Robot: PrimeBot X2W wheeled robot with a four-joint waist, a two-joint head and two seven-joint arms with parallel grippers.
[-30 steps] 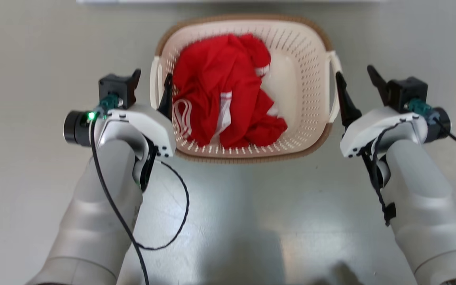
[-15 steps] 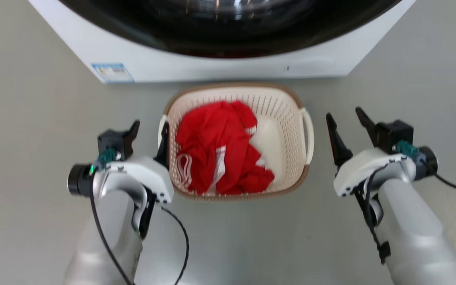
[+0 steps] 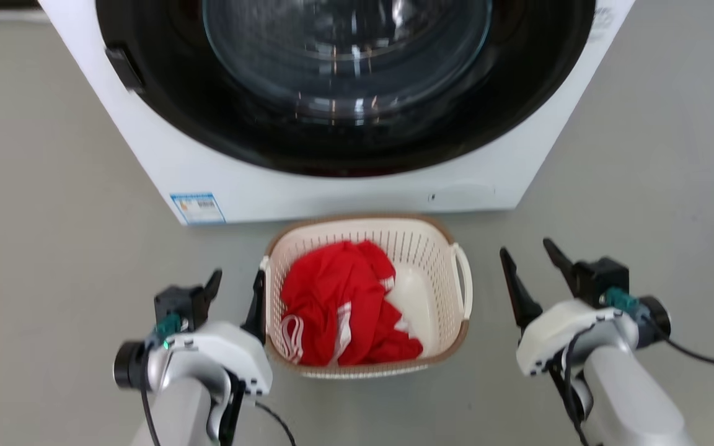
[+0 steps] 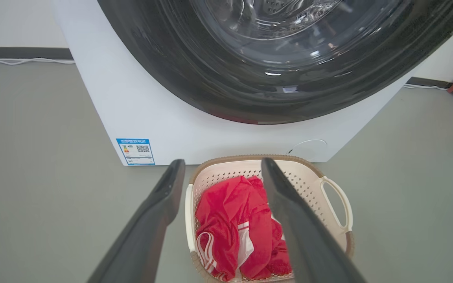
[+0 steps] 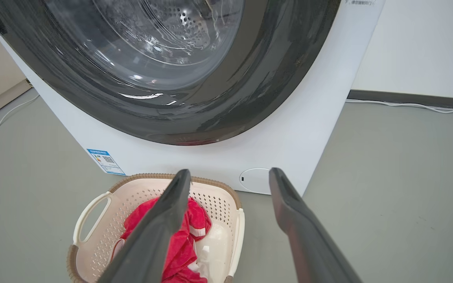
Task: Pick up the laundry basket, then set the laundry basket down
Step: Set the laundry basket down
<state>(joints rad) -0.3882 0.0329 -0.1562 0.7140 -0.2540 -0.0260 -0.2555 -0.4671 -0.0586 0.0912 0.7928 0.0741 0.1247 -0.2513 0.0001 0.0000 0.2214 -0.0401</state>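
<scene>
laundry basket (image 3: 431,248) with a red garment (image 3: 332,297) inside, between left gripper (image 3: 239,275) and right gripper (image 3: 525,246), both splayed wide, empty

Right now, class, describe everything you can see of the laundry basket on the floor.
The laundry basket is small, cream, rounded-rectangular, plastic-looking, with perforated walls, a brown woven-look rim and white side handles. It stands upright on the grey floor just before the washing machine, holding a crumpled red garment. One of the left gripper's fingers hangs beside one handle; contact is unclear.
</scene>
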